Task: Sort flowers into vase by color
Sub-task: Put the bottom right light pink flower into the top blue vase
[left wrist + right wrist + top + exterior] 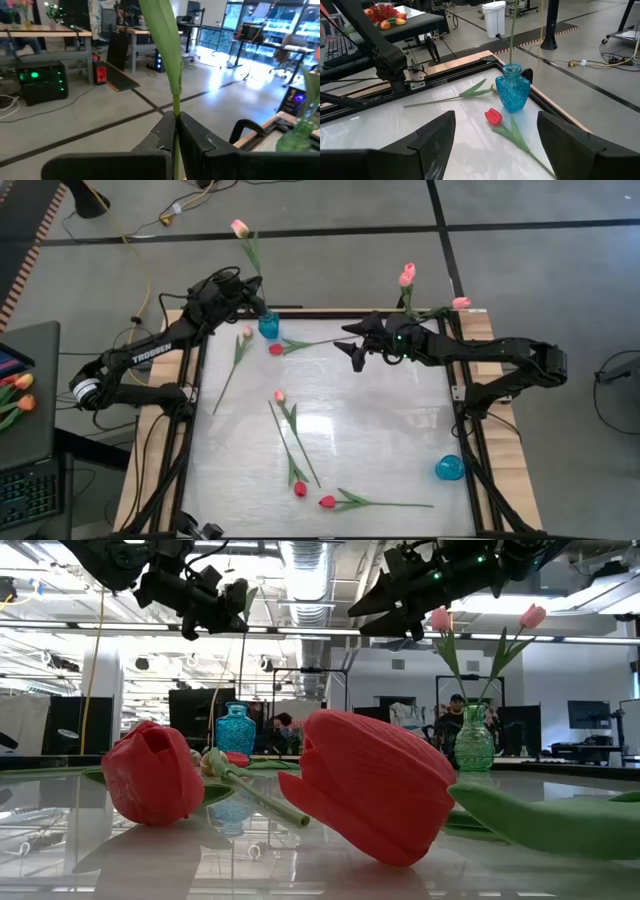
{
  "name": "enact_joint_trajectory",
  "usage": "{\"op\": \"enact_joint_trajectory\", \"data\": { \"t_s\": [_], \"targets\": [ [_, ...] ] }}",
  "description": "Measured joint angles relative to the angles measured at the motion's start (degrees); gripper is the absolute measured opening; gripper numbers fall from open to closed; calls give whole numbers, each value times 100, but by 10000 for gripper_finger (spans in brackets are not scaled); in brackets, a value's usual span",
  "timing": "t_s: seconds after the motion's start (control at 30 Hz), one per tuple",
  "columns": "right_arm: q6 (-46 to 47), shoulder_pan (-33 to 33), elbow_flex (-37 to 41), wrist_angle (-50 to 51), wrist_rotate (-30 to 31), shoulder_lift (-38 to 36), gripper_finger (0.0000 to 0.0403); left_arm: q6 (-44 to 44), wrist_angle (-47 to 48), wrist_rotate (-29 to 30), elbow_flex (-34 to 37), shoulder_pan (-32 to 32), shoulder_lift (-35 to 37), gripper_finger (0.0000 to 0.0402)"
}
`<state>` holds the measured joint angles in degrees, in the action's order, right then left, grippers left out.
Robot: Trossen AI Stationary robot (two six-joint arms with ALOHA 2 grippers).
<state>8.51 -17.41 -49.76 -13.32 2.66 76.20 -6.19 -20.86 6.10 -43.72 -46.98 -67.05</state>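
My left gripper (257, 303) stands level at the far left, shut on the stem of a pink tulip (240, 227) above the blue vase (268, 326). My right gripper (346, 347) hovers open over the far middle of the table. In its wrist view the blue vase (513, 92) and a red tulip (493, 116) lie ahead of it. The red tulip (276, 349) lies flat beside the vase. On the white table also lie two pink tulips (247, 332) (279, 395) and two more red ones (300, 489) (327, 502). My left gripper pinches the pink tulip's green stem (176, 131) between its two fingers, below a long leaf (162, 35). The fingers lie level, across the stem. The stem stands nearly upright, and its lower end (512, 47) reaches down into the blue vase's mouth.
A green vase (474, 740) with three pink tulips (407, 275) stands at the far right edge. A second blue vase (450, 469) sits near the right edge. Orange-and-yellow tulips (20, 395) lie on a side desk at the left, off the table.
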Motion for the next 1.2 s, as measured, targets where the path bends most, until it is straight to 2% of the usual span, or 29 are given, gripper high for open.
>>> {"op": "enact_joint_trajectory", "data": {
  "t_s": [0.23, 0.47, 0.67, 0.77, 0.97, 1.2],
  "targets": [
    [-2, 0, 0, 2, -17, 0, 308, -53, -79, 62, 268, -40, -55, 0],
    [0, 2, 0, 2, -107, 0, 308, -403, -1160, 17, 1050, -153, -55, 0],
    [0, 2, 0, 0, -127, 0, 308, -438, -1370, 26, 1427, -151, -72, 0],
    [0, 1, 0, -2, -127, 0, 308, -505, -1434, -38, 1442, -151, -339, 0],
    [0, 0, 0, -9, -127, 0, 308, -832, -2347, -288, 1447, -136, -1252, 0],
    [1, 15, 0, -8, -127, 2, 308, -954, -2473, -292, 1443, -138, -1475, 0]
  ]
}}
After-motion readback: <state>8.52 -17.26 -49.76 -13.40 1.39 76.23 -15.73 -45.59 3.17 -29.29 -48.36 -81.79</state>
